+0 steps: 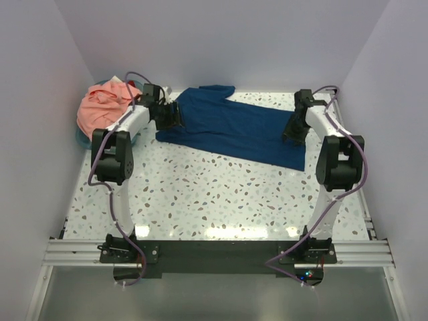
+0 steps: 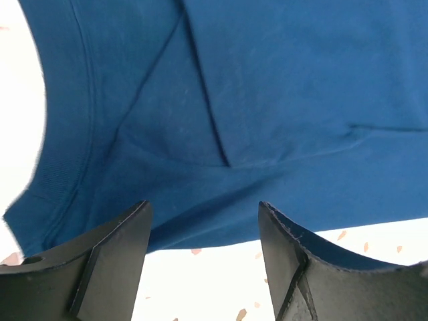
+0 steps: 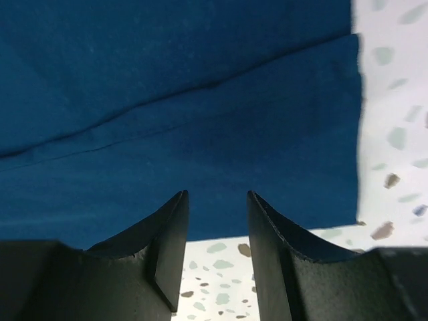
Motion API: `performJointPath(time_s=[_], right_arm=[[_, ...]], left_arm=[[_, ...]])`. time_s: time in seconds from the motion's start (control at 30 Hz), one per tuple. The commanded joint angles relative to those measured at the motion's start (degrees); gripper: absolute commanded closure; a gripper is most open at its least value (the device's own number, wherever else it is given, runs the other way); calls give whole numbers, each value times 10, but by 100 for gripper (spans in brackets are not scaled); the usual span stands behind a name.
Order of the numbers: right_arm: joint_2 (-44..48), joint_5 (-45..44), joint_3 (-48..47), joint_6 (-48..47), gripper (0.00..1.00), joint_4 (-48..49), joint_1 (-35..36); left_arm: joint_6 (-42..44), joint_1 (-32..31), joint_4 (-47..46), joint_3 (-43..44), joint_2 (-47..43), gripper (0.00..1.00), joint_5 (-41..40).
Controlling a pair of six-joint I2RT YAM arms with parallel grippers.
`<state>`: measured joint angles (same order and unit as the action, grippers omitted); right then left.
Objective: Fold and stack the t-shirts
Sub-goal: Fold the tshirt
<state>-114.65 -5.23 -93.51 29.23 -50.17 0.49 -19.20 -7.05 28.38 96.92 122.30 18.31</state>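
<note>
The navy blue t-shirt (image 1: 234,126) lies spread across the far part of the table, plain side up, no print showing. My left gripper (image 1: 172,115) is open at its left end, by the collar; in the left wrist view (image 2: 204,221) the cloth edge (image 2: 221,100) lies between and just beyond the fingertips. My right gripper (image 1: 292,136) is open at the shirt's right end; the right wrist view (image 3: 217,207) shows the hem (image 3: 200,134) just past the fingertips. The salmon-pink t-shirt (image 1: 103,103) is bunched in the teal basket at the far left.
The round teal basket (image 1: 81,139) sits in the far left corner against the wall. White walls close in the left, back and right sides. Speckled tabletop (image 1: 214,194) stretches between the shirt and the arm bases.
</note>
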Motion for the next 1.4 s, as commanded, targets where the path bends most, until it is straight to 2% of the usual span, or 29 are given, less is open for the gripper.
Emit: performJointPath(time_s=[0.0, 0.47, 0.57, 0.8, 0.93, 1.1, 1.37], right_arm=[[-36, 67, 15, -2, 56, 24, -9], [-54, 34, 94, -5, 57, -35, -9], [-47, 39, 95, -8, 57, -28, -9], [-53, 51, 23, -26, 55, -35, -9], [-55, 70, -13, -30, 55, -39, -9], [-65, 75, -35, -30, 55, -44, -9], [-62, 80, -33, -30, 55, -45, -9]], left_arm=[[23, 2, 31, 18, 33, 30, 24], [29, 5, 65, -65, 14, 30, -28], [29, 3, 52, -55, 7, 29, -12], [36, -29, 44, 62, 32, 28, 20], [41, -49, 28, 72, 36, 28, 13], [37, -52, 67, 118, 79, 35, -15], [26, -54, 90, 122, 94, 48, -49]])
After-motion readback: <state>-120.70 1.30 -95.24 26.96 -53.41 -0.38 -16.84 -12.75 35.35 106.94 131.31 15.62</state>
